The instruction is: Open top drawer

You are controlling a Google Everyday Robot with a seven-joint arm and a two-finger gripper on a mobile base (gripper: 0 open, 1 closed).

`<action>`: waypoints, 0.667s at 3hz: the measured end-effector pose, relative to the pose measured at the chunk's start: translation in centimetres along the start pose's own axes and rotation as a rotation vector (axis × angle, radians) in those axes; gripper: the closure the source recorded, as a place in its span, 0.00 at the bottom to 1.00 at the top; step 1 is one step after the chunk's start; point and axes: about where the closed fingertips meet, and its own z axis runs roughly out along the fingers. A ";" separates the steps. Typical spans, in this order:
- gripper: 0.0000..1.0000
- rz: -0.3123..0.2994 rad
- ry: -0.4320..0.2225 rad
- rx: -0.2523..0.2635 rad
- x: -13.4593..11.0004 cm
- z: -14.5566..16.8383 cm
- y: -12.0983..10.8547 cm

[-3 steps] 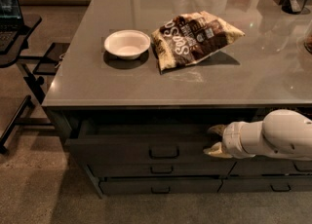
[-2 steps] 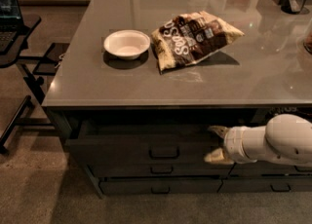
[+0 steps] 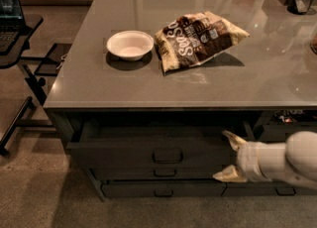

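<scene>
Top drawer [image 3: 124, 155], lower centre of frame under the countertop [image 3: 89, 90], seems as far out as a sec ago, with its interior showing. Gripper [image 3: 229, 157], lower right by the drawer's right end, has drifted right w/ fingers spread, holding nothing. Opening looks only partly done.
</scene>
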 end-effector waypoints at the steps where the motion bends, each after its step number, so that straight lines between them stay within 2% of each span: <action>1: 0.61 0.003 -0.004 -0.004 -0.1 -0.7 0.4; 2: 0.84 0.003 -0.004 -0.004 -0.5 -1.4 0.2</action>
